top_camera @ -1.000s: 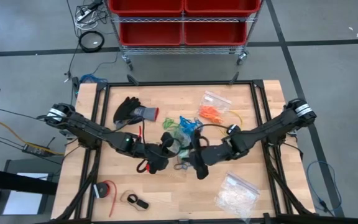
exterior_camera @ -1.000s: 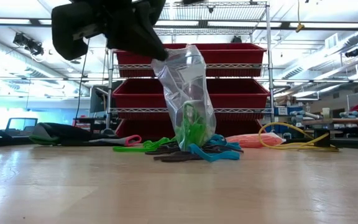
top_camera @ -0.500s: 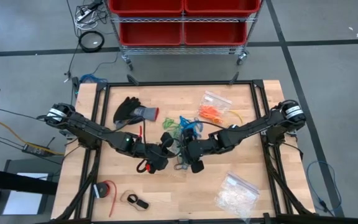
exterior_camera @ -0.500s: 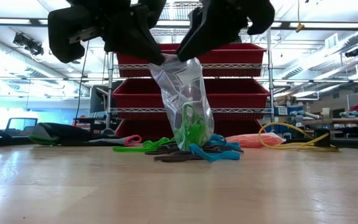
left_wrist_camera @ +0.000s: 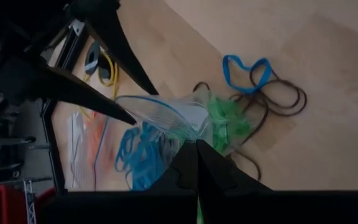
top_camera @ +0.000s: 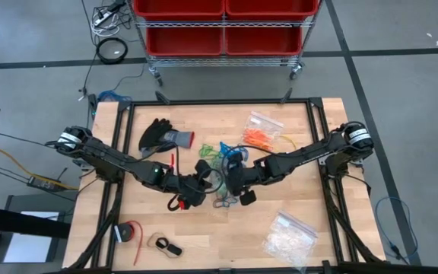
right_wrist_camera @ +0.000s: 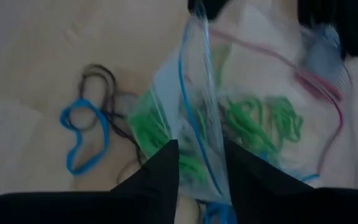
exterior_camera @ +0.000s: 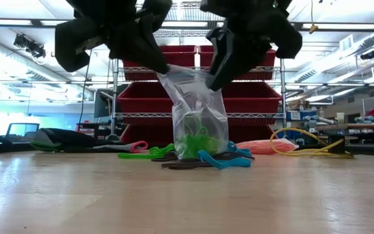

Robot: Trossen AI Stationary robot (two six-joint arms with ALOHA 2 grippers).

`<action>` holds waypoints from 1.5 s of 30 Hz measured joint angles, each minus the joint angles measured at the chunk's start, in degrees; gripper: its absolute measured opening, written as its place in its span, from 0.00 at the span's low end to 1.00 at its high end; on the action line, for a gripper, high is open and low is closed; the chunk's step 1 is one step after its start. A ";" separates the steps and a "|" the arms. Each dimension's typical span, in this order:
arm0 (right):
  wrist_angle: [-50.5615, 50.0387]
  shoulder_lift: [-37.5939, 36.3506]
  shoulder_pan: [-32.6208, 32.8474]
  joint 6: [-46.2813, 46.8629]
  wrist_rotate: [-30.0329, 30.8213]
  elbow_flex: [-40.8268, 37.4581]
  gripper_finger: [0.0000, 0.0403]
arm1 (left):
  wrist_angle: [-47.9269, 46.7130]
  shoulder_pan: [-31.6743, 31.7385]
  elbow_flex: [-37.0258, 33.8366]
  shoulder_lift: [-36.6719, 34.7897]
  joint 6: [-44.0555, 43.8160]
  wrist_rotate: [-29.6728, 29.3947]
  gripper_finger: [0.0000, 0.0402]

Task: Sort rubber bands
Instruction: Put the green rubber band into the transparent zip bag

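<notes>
Left gripper (exterior_camera: 163, 67): pinched shut on one upper edge of the clear zip bag (exterior_camera: 199, 116), holding it upright at mid-table.
Right gripper (exterior_camera: 211, 79): at the bag's opposite rim, its fingers (right_wrist_camera: 164, 167) straddling the film with a gap between them; whether it has a hold yet cannot be told.
Rubber bands: green ones (exterior_camera: 197, 140) sit in the bag's bottom; blue (exterior_camera: 223, 160) and black (exterior_camera: 186, 164) loops lie on the wooden table (exterior_camera: 187, 198) at its foot; orange ones (top_camera: 258, 138) lie apart inside another bag.
Risk: the thin film may slip from between the right fingers, so the mouth collapses; pulling the rims apart too hard could tip the bag and spill the green bands.
Change: a second earlier only the left gripper was at the bag; the right has since come in and lowered to the rim, and the bag sits lower and squatter.
</notes>
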 joint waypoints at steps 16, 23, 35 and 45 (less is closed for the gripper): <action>-5.92 0.00 0.00 0.68 8.85 0.02 0.27 | -0.68 -0.37 0.00 0.00 -0.15 -0.40 0.00; -1.14 0.00 -0.04 -3.43 14.30 0.02 0.26 | 1.27 -0.39 0.00 -0.04 1.48 -0.41 0.00; 0.82 -0.02 0.07 -2.73 13.83 0.02 0.02 | 0.34 0.06 0.00 -0.04 3.06 -7.68 0.00; -1.70 -0.07 5.72 7.99 15.12 2.82 0.00 | -2.98 2.55 0.00 -0.07 5.20 -11.89 0.00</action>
